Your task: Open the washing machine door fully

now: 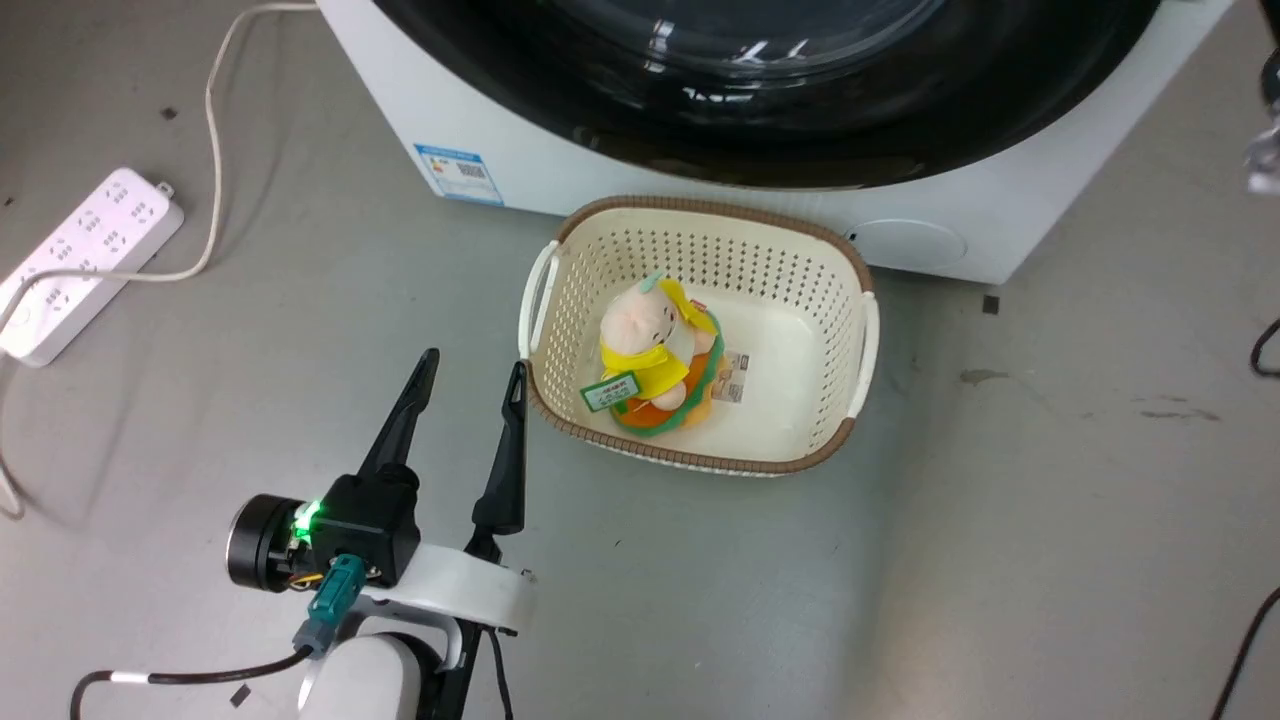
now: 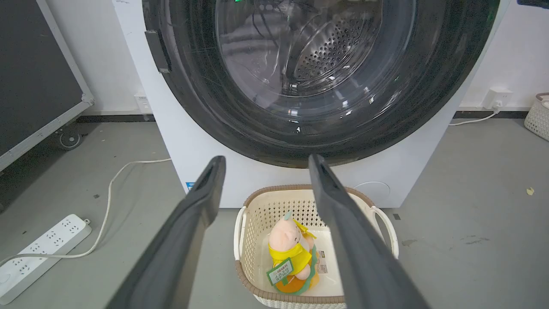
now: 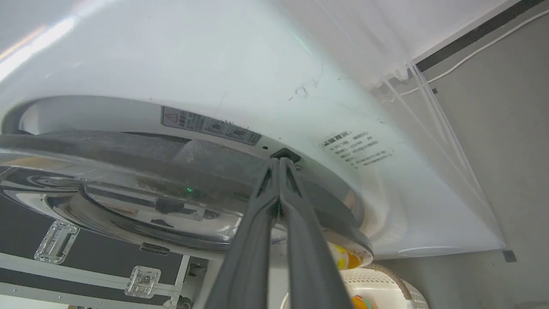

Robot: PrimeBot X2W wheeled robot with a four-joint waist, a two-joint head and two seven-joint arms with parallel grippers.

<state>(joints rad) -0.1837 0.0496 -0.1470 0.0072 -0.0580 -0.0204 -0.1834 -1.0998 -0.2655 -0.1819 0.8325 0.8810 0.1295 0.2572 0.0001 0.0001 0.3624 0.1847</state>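
The washing machine (image 1: 500,130) is a white box along the top of the head view. Its round glossy black door (image 1: 760,110) with clear glass covers the front. In the left wrist view the steel drum shows through the door (image 2: 300,137). My left gripper (image 1: 474,360) hangs open and empty above the floor, well short of the door and left of the basket. In the right wrist view I see the door (image 3: 128,159) edge-on, standing slightly off the white front (image 3: 214,64). My right gripper (image 3: 281,159) is shut, its tips pressed into that gap at the door's rim.
A cream basket (image 1: 700,205) holding a plush toy (image 1: 650,350) stands on the floor right below the door. A white power strip (image 1: 85,260) and its cable lie at the left. A black case with metal latches (image 3: 85,257) stands beside the machine.
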